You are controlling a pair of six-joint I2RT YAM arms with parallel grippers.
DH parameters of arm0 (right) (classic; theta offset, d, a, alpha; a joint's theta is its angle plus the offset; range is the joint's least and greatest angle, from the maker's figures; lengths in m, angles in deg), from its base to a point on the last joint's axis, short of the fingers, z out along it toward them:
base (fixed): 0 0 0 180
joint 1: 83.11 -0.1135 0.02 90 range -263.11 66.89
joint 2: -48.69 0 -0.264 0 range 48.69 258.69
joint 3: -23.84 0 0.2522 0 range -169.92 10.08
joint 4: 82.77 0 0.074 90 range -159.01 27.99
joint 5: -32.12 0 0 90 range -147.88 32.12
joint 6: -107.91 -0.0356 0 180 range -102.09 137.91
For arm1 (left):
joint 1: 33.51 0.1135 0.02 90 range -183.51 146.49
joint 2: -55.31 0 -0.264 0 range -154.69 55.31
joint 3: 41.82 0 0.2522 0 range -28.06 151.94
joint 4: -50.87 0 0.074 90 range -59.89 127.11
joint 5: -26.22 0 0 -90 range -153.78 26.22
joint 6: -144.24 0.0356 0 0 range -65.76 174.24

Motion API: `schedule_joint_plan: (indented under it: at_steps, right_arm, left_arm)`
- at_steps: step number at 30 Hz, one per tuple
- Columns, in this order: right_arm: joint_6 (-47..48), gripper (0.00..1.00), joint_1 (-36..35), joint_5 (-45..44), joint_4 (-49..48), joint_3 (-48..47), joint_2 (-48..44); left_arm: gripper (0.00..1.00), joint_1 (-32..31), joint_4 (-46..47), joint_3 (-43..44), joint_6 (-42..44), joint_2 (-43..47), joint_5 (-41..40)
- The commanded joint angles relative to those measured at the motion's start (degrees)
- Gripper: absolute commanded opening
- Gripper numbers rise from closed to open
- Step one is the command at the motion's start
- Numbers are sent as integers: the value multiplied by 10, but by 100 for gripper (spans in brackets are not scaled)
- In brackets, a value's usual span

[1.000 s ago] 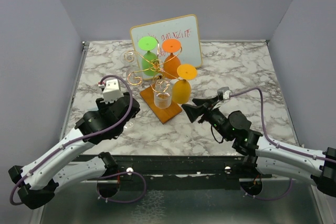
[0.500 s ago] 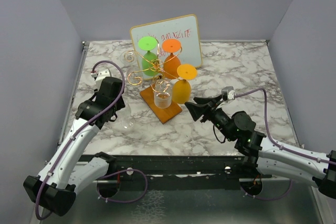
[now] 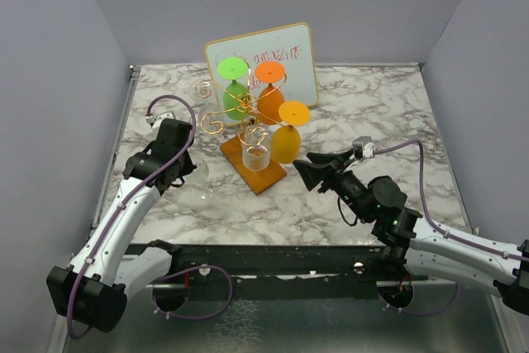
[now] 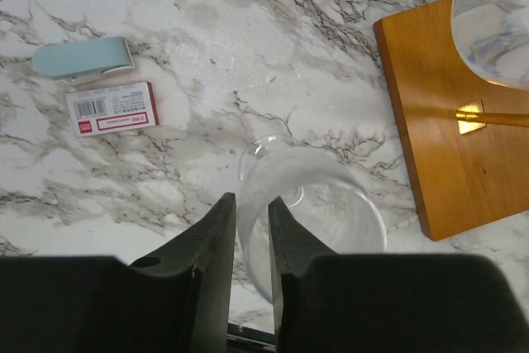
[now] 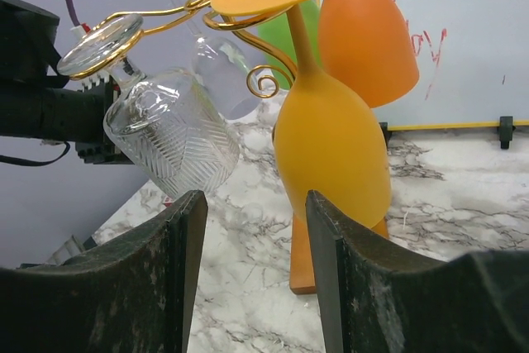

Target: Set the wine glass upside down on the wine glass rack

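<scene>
Shows the left gripper [image 4: 250, 204] drawn almost shut on the wall of the glass [image 4: 331, 204], clear and plain, with 1 finger [image 4: 211, 245] outside the bowl and 1 inside; judged a grasp at the rim. Places that glass upright, mouth up, on the marble table [image 4: 207, 22], just beside the wooden base [image 4: 446, 146] and, as far as can be told, not touching it. Places a pale blue stapler [image 4: 83, 57] and a barcoded box [image 4: 111, 109] farther out, well apart from the glass. Shows the right gripper [image 3: 304, 167] spread wide and empty, on the other side of the rack [image 3: 240, 107], fingers aimed at the yellow glass [image 3: 287, 142]. Counts 5 glasses hung foot-up on the curled arms: the green glass [image 3: 233, 68], the orange glass [image 3: 269, 72], the yellow glass, the ribbed glass [image 3: 255, 156] and 1 more clear one behind. Puts the task, by judgement, at its opening step: rim pinched, nothing lifted. Leaves the lift, the turn to mouth-down, the choice of a free curl (not settled by these views), the sliding of the stem into it, and the release.
</scene>
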Motion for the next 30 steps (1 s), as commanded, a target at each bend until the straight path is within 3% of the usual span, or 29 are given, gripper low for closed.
schedule_joint_plan:
  at_steps: [1, 14, 20, 25, 30]
  right_arm:
    - [1, 55, -2, -20, 22, -8, -8]
    - [-83, 72, -2, -56, 148, -110, 4]
    - [-127, 75, -2, -59, 184, -166, 1]
    - [-131, 78, -2, -14, 236, -262, 45]
    - [-157, 79, -2, 50, 226, -319, 92]
  left_arm:
    - [0, 5, -1, -2, 7, 2, 35]
    - [0, 5, -106, 125, 22, 51, -78]
    - [0, 5, -135, 269, 50, 56, -115]
    - [0, 5, -142, 399, 74, 42, -100]
    - [0, 4, -144, 505, 78, 26, -76]
